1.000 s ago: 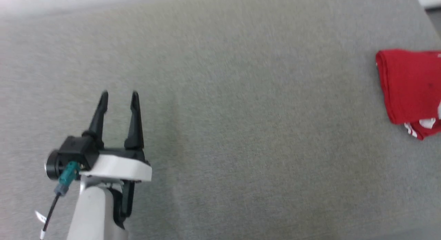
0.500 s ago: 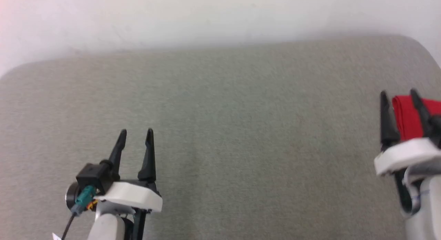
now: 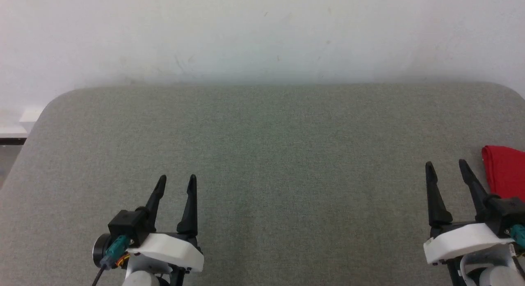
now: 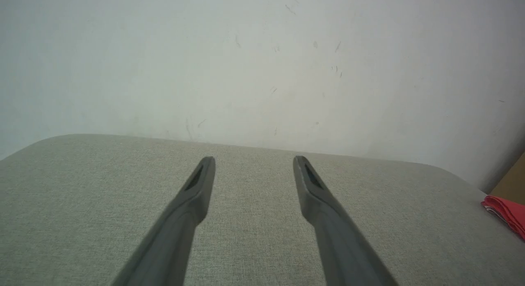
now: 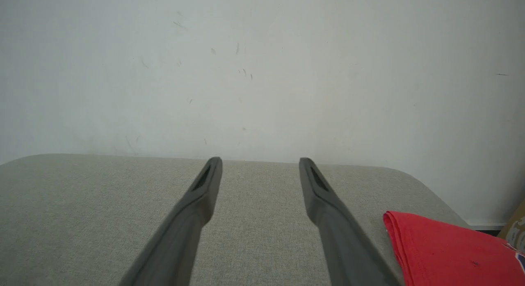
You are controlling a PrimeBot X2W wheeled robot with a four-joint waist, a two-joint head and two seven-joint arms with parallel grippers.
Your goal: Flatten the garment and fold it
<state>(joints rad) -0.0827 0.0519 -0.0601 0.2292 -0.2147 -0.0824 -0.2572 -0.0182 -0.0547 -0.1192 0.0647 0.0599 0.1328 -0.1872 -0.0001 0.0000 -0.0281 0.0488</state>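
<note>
A grey cloth-covered table point(image 3: 262, 154) with rounded corners stands against a scuffed white wall point(image 3: 262, 31). On it lies the garment point(image 5: 443, 253), a flat red bundle of several layers. It sits just beside the outer finger of the right gripper point(image 3: 446, 163), with its rounded doubled edge turned towards that finger. A strip of bare table shows between them, so they seem apart. From the left gripper point(image 3: 177, 178) it is well away, far off past its right-hand finger.

The jersey looks light, soft and limp. It would probably sag from any pinch, and its layers could slide over each other. If it must be opened out, a loose corner or hem, taken one layer at a time, looks a safer hold than the thick rounded fold. It may already be folded, though most of it is cut off from sight.

Both pairs of fingers point(image 5: 201, 195) stand spread wide with nothing between them and nothing touching them. Their tips are over bare table and point towards the wall.
</note>
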